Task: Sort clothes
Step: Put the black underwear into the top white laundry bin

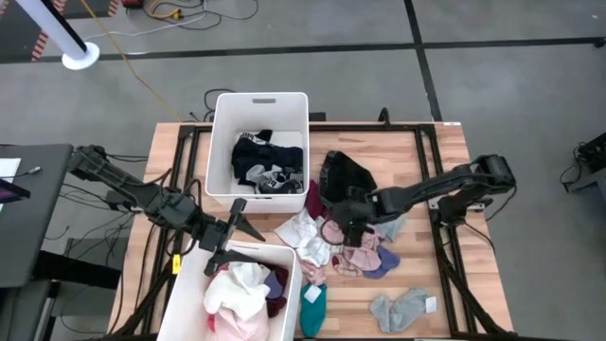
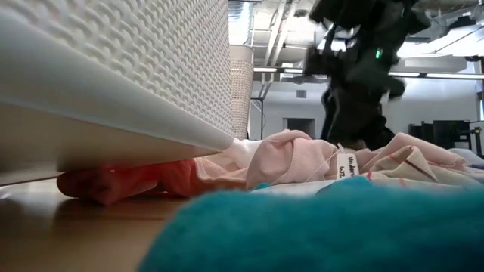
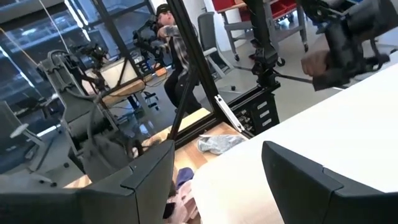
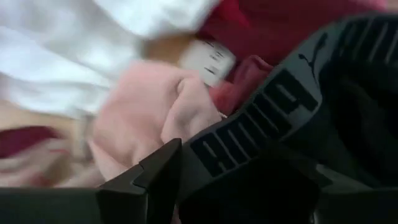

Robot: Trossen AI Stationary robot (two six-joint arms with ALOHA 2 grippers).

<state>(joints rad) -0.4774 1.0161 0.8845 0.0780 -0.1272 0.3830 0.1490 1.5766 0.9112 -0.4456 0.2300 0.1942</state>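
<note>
- Fingers (image 4: 155, 180) of the right gripper (image 1: 352, 224) are down in the loose pile of clothes (image 1: 350, 248) in the middle of the counter (image 1: 436, 152), still part open at the waistband of a black garment (image 4: 323, 106), with a pink piece (image 4: 143, 118) touching that band on one side.
- Biggest risk, as I judge it: the pink piece comes up with the black one, since the two lie pressed together at the grip, and a mixed lift would put a light item among the darks.
- Grip looks set to sit near the edge of the band, so the black garment could slide out on the way up and drop back onto the pile or off the counter.
- Other pieces lie tangled around the fingers, white (image 1: 301, 227) and maroon among them, so a straight pull may drag them across the wood.
- Left gripper (image 1: 225, 233) hangs just beside the rim of the near bin (image 1: 189, 275), which holds white and pink pieces; its fingers (image 3: 149, 177) are part open and carry nothing.
- Far bin (image 1: 260, 102) holds dark clothes (image 1: 260, 156); a carry toward it passes close to the left arm, so a clash is possible if both move together.
- Teal piece (image 1: 313, 305) and grey socks (image 1: 401, 307) lie well apart from the grip, near the counter's front edge.
</note>
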